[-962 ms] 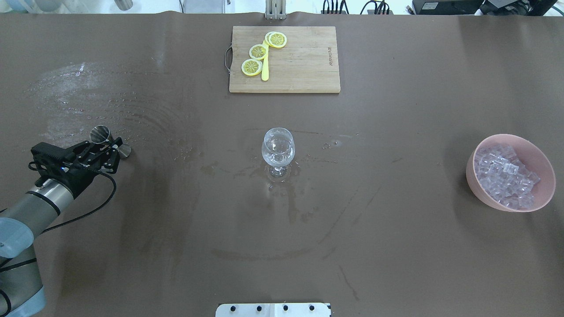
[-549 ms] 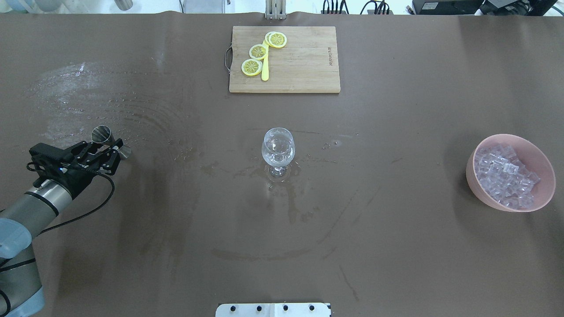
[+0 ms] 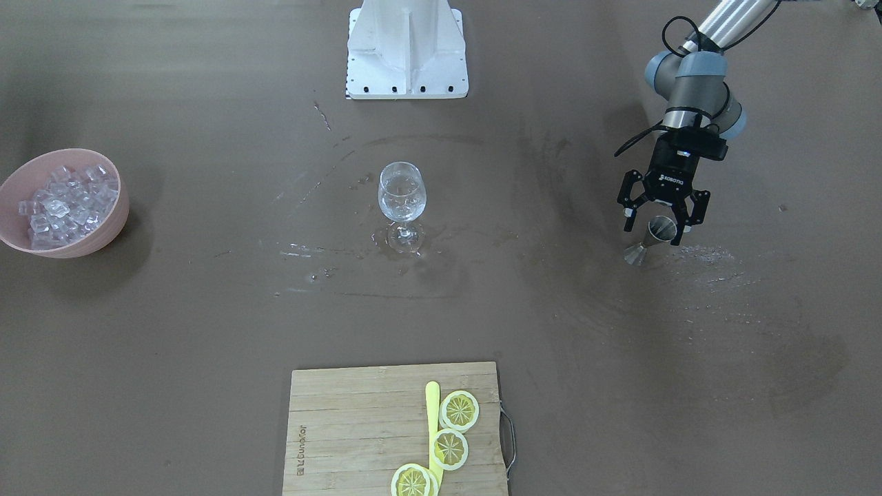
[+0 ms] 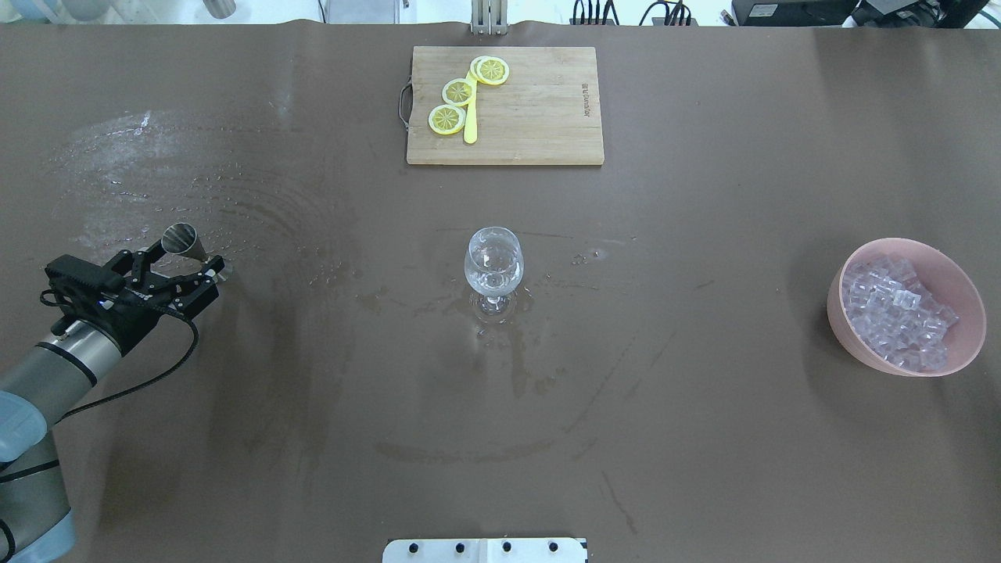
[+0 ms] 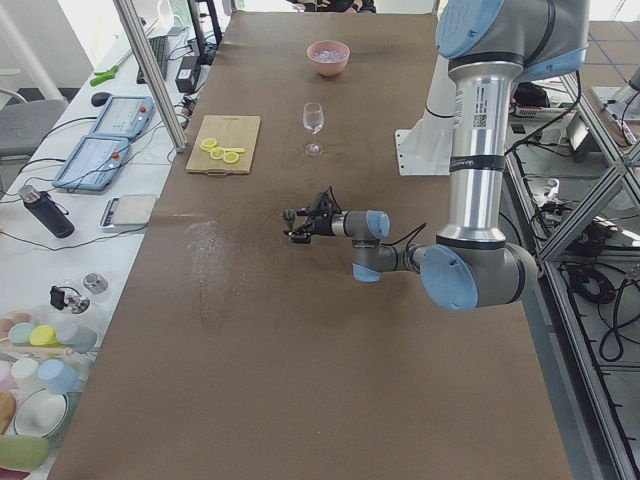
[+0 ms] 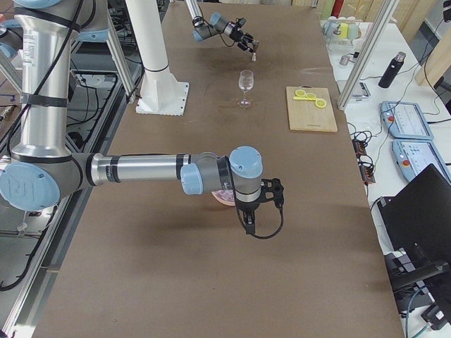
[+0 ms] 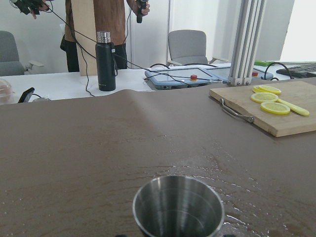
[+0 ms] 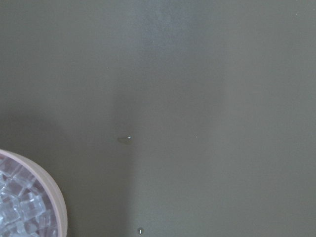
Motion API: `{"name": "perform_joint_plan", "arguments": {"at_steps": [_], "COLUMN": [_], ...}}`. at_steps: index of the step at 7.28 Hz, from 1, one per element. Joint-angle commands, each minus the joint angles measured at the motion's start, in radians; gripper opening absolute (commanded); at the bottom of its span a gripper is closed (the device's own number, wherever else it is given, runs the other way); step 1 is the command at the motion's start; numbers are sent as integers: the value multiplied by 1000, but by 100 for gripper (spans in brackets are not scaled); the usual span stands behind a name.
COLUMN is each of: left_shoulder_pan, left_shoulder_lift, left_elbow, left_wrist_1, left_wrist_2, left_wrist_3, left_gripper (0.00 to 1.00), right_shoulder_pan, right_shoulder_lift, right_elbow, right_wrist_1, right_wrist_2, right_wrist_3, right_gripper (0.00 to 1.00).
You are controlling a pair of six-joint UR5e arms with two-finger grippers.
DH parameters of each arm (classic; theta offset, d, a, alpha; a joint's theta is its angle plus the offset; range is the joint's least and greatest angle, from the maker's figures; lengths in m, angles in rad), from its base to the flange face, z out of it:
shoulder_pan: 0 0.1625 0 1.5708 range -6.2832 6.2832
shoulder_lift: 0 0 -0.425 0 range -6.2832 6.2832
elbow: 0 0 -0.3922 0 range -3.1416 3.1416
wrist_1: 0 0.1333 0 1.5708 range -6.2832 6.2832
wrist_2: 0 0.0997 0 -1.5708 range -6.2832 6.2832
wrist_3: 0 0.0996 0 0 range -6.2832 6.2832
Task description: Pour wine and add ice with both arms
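Steel jigger (image 3: 651,240) stands upright at the left end of the counter (image 4: 704,430), on a wet patch. The left claw (image 3: 656,222) is low around it with its fingers spread apart, one on either side of the cup, gripping nothing. I cannot tell whether a finger touches the metal. In the left wrist view the jigger's mouth sits bottom centre, and the inside looks empty.

The wine glass (image 4: 493,262) stands mid-counter, well apart from both arms, with clear liquid in the bowl and splashes around its foot. Judgement: the pour is done and the measure has been parked off to the side, out of the other arm's way.

The ice (image 4: 899,309) is heaped in the pink bowl (image 4: 852,344) at the right end. I make out none in the glass, though clear cubes in clear liquid would be hard to see.

The right claw (image 6: 248,220) shows only in the side view, hanging just beside the bowl. It is wide open. Its wrist camera looks straight down on bare counter, with the bowl's rim at lower left. It is probably staged for the ice pick-up.

The cutting board (image 4: 532,109) with lemon slices (image 4: 457,92) sits at the far edge, clear of both arms.
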Motion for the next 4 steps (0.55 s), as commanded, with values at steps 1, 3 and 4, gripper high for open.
{"name": "perform_joint_plan", "arguments": {"at_steps": [1,3,4], "left_shoulder_pan": [0,0,0], "left_shoulder_lift": [0,55,104], "left_elbow": [-1,-9,-9], "left_wrist_1": [-7,-62,-108], "left_wrist_2": [3,6,4], "left_wrist_3": [7,7,7], "left_gripper": [97,97,97], "right_shoulder_pan": [0,0,0], "right_shoulder_lift": [-2,-4,-2], "right_elbow": [2,2,2], "right_wrist_1": [0,0,0], "right_wrist_2": [0,0,0], "right_wrist_3": [0,0,0], "right_gripper": [100,100,100]}}
